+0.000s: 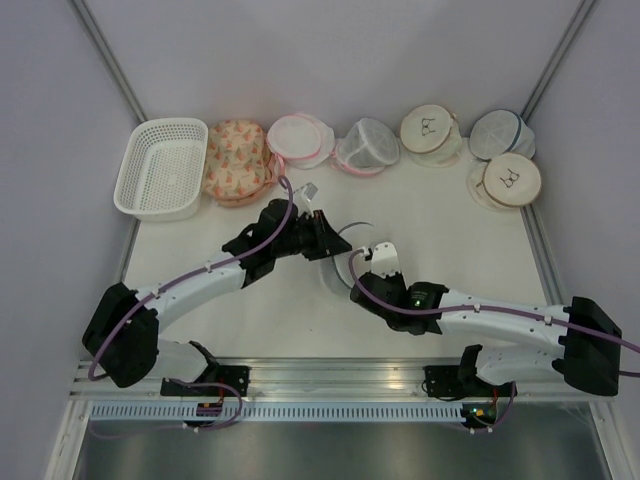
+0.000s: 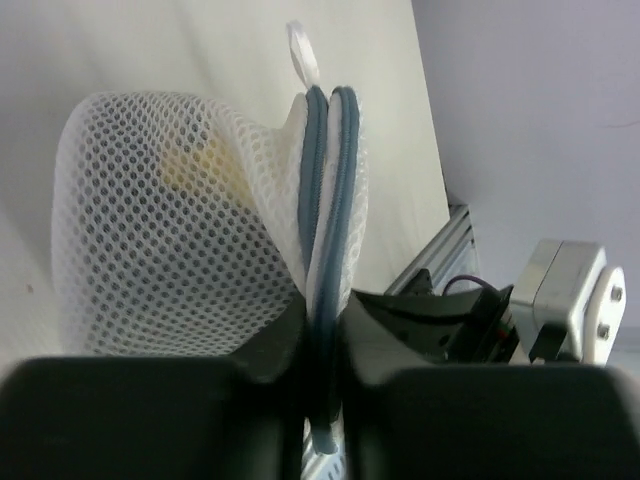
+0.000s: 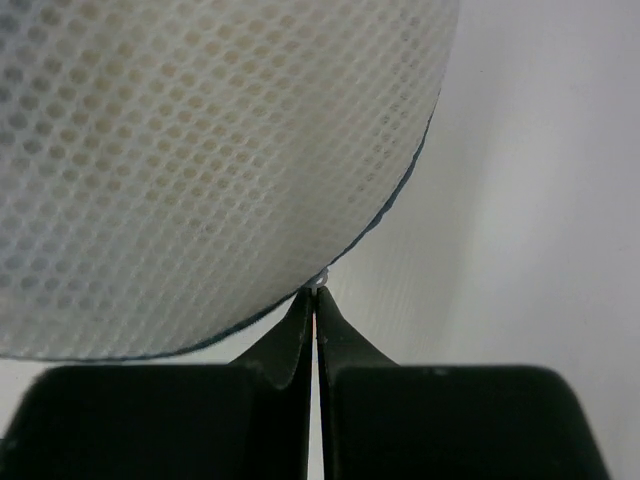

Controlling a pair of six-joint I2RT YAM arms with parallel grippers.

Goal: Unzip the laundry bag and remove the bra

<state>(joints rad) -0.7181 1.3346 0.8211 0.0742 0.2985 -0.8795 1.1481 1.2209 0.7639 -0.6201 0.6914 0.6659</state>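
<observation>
The laundry bag (image 1: 343, 265), white mesh with a dark blue zip rim, lies mid-table between my two grippers. In the left wrist view its mesh (image 2: 170, 230) bulges left of the blue rim (image 2: 330, 180), and a pale yellow shape (image 2: 195, 165) shows through it, perhaps the bra. My left gripper (image 2: 325, 310) is shut on the blue rim; it also shows in the top view (image 1: 322, 240). My right gripper (image 3: 316, 295) is shut on the small white zip pull (image 3: 320, 276) at the bag's edge (image 3: 200, 150); it also shows in the top view (image 1: 365, 262).
Along the back wall stand a white plastic basket (image 1: 160, 168), a floral bag (image 1: 236, 160), two pink-trimmed white bags (image 1: 300, 140) (image 1: 366, 146), two beige round bags with a bra icon (image 1: 428, 130) (image 1: 510, 180) and a blue-trimmed white bag (image 1: 498, 132).
</observation>
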